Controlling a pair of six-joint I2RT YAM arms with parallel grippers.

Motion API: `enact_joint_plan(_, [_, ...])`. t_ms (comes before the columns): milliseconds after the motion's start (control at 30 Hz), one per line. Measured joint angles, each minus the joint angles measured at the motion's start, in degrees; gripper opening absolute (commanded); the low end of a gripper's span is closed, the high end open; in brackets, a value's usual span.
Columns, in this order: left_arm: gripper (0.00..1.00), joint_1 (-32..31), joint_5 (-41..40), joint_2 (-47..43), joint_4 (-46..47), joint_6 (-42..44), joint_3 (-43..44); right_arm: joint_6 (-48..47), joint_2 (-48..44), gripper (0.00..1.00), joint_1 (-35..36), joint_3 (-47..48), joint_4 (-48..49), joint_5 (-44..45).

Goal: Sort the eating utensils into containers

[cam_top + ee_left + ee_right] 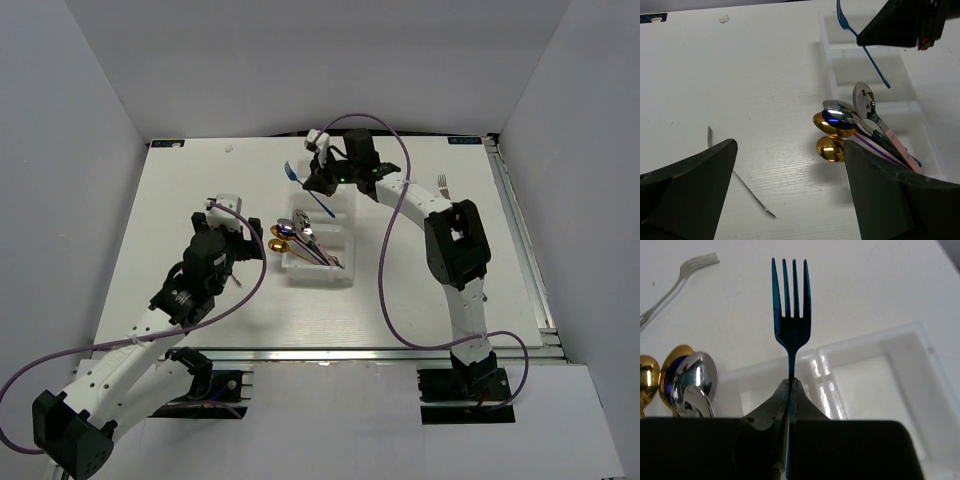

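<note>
My right gripper (318, 181) is shut on the handle of an iridescent blue fork (291, 172) and holds it, tines up, above the far end of the white organiser tray (345, 205). In the right wrist view the jaws (791, 383) pinch the fork (791, 315) over the tray (875, 385). Several spoons (292, 236), gold, blue and silver, lie in the tray's near compartment, bowls over its left wall; they also show in the left wrist view (842, 125). My left gripper (240, 230) is open and empty, left of the tray (790, 145).
A silver fork (441, 183) lies on the table just beyond my right arm. A thin silver utensil (740, 181) lies on the table by my left gripper. That same utensil, a silver fork (687, 272), shows in the right wrist view. Purple cables loop off both arms.
</note>
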Motion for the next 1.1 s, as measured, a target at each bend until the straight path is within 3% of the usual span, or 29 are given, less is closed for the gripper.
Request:
enact_joint_plan(133, [0.98,0.2,0.7,0.5,0.0,-0.9,0.0,1.3,0.1,0.02,-0.1,-4.5,2.2,0.2])
enact_joint_plan(233, [0.97,0.2,1.9,0.8,-0.1,-2.6,0.0,1.6,0.1,0.21,-0.1,-5.6,3.1,0.3])
enact_joint_plan(267, [0.95,0.3,2.3,1.0,-0.2,-3.4,0.0,1.5,0.1,0.34,-0.1,-5.6,3.3,0.3])
enact_joint_plan(367, [0.92,1.0,4.5,2.4,-1.4,-7.2,0.0,1.0,-0.5,0.59,-0.1,-6.9,4.3,0.4])
enact_joint_plan(533, [0.87,5.5,10.6,5.8,-5.1,-15.5,0.0,-0.2,-4.3,0.76,-0.4,-11.3,4.0,0.5])
enact_joint_plan(767, [0.84,16.3,20.8,7.6,-10.1,-23.9,1.3,-2.2,-14.4,0.89,-2.9,-11.9,-6.2,-7.4])
enact_joint_plan(867, [0.83,21.7,25.0,10.8,-11.4,-26.8,2.9,-3.5,-20.5,0.89,-5.0,-12.6,-11.6,-11.7])
enact_joint_plan(1100, [0.80,29.8,27.7,29.8,-19.4,-33.2,9.6,-8.1,-38.5,0.89,-6.5,-27.0,-18.5,-15.6])
